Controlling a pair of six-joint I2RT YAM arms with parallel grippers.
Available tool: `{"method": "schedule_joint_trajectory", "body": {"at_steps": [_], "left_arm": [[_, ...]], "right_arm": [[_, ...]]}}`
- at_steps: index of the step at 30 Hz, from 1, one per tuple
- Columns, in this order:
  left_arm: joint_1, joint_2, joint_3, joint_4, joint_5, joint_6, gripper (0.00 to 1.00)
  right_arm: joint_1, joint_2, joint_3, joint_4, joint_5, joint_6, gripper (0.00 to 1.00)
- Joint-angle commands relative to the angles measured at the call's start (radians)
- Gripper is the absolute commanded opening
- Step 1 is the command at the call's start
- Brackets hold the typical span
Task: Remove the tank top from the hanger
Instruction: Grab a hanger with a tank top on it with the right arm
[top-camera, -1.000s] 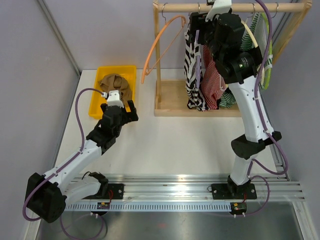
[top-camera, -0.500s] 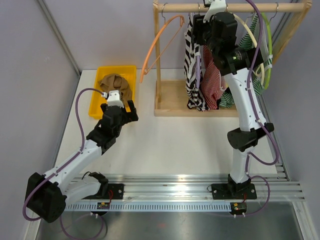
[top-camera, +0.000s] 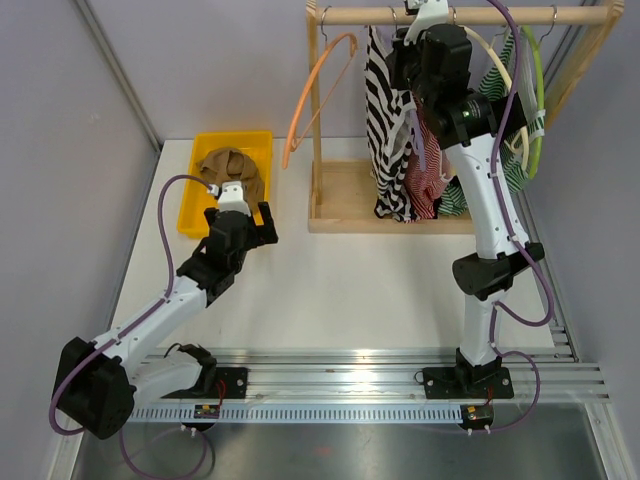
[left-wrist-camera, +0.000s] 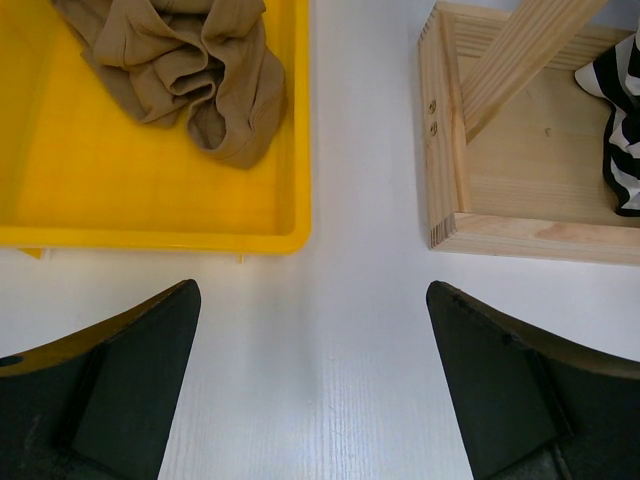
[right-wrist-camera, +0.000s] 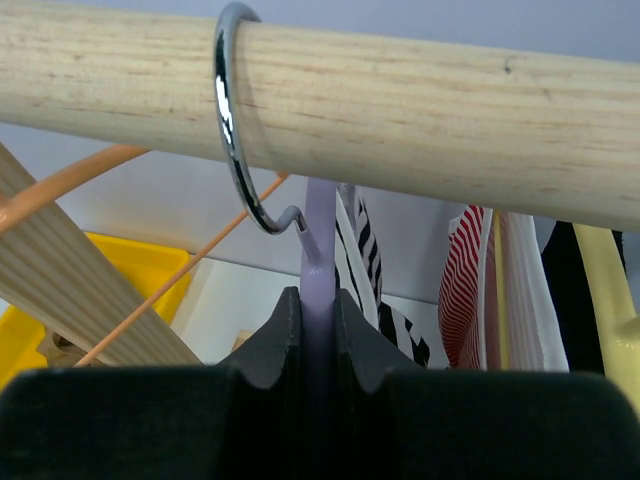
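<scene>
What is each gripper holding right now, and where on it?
Right gripper is shut on the lilac plastic hanger at its neck, just below the silver metal hook. Left gripper is open over the white table, holding nothing.

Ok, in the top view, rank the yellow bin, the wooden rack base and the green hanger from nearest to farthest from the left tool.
1. yellow bin, just ahead of the left tool, slightly left.
2. wooden rack base, off to its right.
3. green hanger, far right on the rail.

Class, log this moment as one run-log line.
right gripper: shut on lavender hanger | hook: on wooden rail | left gripper: open, beside yellow bin | zebra-striped tank top: hanging
</scene>
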Motion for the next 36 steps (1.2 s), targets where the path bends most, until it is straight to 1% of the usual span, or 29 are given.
{"method": "schedule_joint_trajectory", "body": {"at_steps": [1, 3, 17, 18, 25, 32, 36], "left_arm": [[-0.003, 0.005, -0.004, 0.051, -0.015, -0.001, 0.99], [-0.003, 0.002, -0.004, 0.049, -0.015, 0.001, 0.99], [-0.003, -0.039, -0.013, 0.031, 0.001, 0.001, 0.99], [-0.003, -0.042, -0.015, 0.003, 0.003, 0.001, 0.99], [-0.003, -0.077, -0.03, -0.014, 0.006, -0.002, 0.99], [-0.003, -0.105, -0.052, -0.024, 0.009, -0.01, 0.99], [-0.003, -0.128, -0.064, -0.032, 0.009, -0.016, 0.99]], "right_arm": [[-0.005, -0.013, 0.036, 0.033, -0.021, -0.008, 0.02], [-0.005, -0.017, 0.036, 0.035, -0.021, -0.008, 0.0], [-0.005, -0.082, 0.045, 0.064, -0.006, -0.027, 0.0], [-0.005, -0.082, 0.058, 0.062, -0.006, -0.027, 0.0], [0.0, -0.103, 0.068, 0.058, -0.01, -0.021, 0.0], [0.032, -0.149, 0.024, 0.078, 0.011, -0.051, 0.0], [0.058, -0.163, 0.026, 0.056, 0.028, -0.061, 0.0]]}}
